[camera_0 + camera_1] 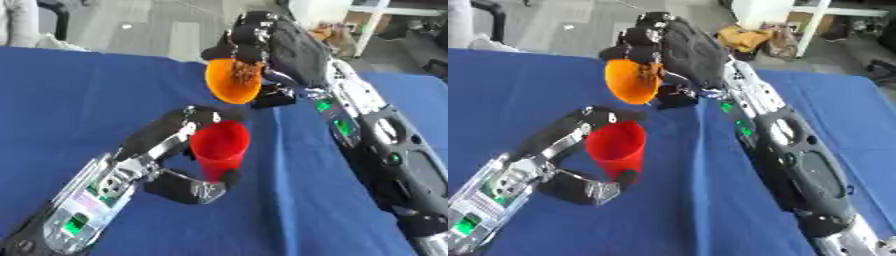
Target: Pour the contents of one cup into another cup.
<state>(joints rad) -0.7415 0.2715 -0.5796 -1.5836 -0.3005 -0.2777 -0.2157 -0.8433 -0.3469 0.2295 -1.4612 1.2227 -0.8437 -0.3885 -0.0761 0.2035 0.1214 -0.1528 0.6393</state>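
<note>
Nearest the camera, the left hand (179, 165) curls its fingers and thumb round the red cup (220, 145), which is held upright above the blue table (79, 95), mouth open upward. Just beyond the red cup and above it, the right hand (262, 47) grips the orange cup (233, 80), fingers wrapped over its rim. That orange cup is tipped well over, its mouth turned toward the camera and downward, hanging apart from the red cup's rim. Dark specks show inside the orange cup.

Orange cup (232, 80) contents — blurred, brownish — cannot be identified.
</note>
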